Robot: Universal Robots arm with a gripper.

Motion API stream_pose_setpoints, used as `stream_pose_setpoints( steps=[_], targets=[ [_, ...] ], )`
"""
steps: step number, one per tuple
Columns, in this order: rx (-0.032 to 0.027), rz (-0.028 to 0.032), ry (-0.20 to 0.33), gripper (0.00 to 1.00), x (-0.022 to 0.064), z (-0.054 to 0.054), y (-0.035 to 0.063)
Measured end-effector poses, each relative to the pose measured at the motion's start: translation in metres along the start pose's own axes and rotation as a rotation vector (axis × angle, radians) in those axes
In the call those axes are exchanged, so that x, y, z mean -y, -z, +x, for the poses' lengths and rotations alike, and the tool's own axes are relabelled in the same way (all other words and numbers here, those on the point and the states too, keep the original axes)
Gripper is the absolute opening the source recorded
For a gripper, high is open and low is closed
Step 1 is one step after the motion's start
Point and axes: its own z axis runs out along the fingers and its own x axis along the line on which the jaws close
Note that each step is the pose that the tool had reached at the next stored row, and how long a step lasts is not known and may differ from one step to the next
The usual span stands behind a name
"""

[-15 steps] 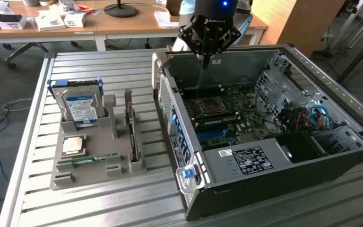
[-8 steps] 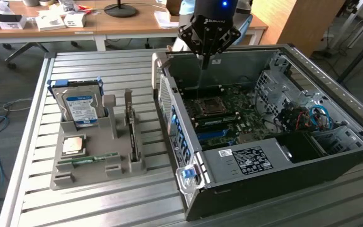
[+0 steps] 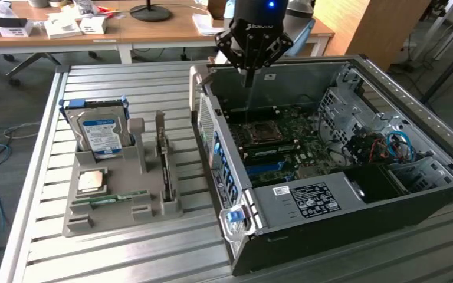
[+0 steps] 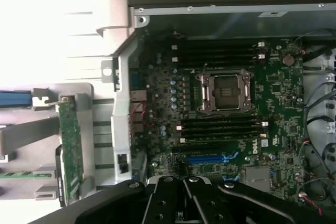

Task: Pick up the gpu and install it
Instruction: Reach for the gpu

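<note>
One thin card, the gpu (image 3: 163, 158), is seen standing on edge in a slot of the grey holder (image 3: 81, 223), not yet picked up. It is placed to the exterior view's left of the pincer (image 3: 248, 79) and lower, outside the computer case (image 3: 305, 247), well apart from the fingertips. Its long axis is laid roughly parallel to the case's rear wall (image 3: 209, 132). That wall is set between card and pincer and is judged to block a straight line between them. The pincer is held fully closed with nothing gripped, and is hung above the far end of the open case, over the motherboard (image 3: 289, 127). Below and nearer than the pincer, the CPU socket (image 3: 259, 132) is exposed. Beyond the gpu from the pincer, a hard drive (image 3: 101, 137) is stood upright in the same holder. A RAM stick (image 3: 120, 199) is stood on edge and a processor chip (image 3: 92, 180) is laid flat beside it. The holder and case are both carried by a slatted metal table (image 3: 132, 259).
</note>
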Motion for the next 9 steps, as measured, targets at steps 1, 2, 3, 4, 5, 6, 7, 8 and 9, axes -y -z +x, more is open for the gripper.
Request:
stream_pose_setpoints(
  steps=[1,2,3,4,5,6,7,8,9],
  targets=[
    [0.0000,0.0000,0.000,0.11,0.0002,0.002,0.0000],
    [0.0000,0.0000,0.000,0.11,0.0003,0.004,0.0000],
    [0.0000,0.0000,0.000,0.11,0.0005,0.007,0.0001],
    [0.0000,0.0000,0.000,0.11,0.0007,0.009,0.0001],
    [0.0000,-0.0001,0.000,0.11,0.0008,0.011,0.0001],
    [0.0000,0.0000,0.000,0.11,0.0010,0.014,0.0002],
    [0.0000,-0.0001,0.000,0.11,0.0012,0.016,0.0002],
    [0.0000,0.0000,0.000,0.11,0.0013,0.017,0.0002],
    [0.0000,0.0000,0.000,0.11,0.0014,0.019,0.0002]
  ],
)
